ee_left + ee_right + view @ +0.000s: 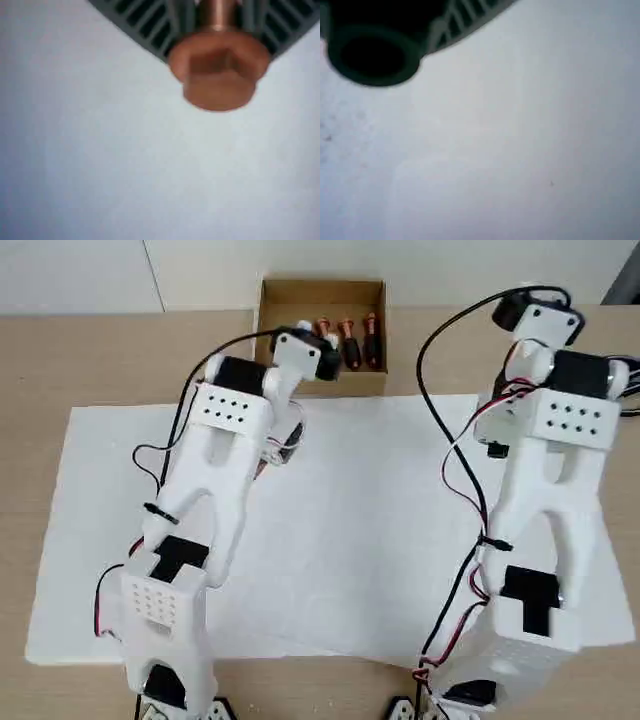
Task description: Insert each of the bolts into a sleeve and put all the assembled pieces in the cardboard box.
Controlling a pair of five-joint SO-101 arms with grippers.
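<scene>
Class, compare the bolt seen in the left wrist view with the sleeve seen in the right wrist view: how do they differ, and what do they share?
Colour: the bolt is copper, the sleeve black. End facing the camera: the bolt shows a solid hexagonal head on a round flange, the sleeve an open round hole. Shared: each sits against ribbed fingers above the white sheet.
</scene>
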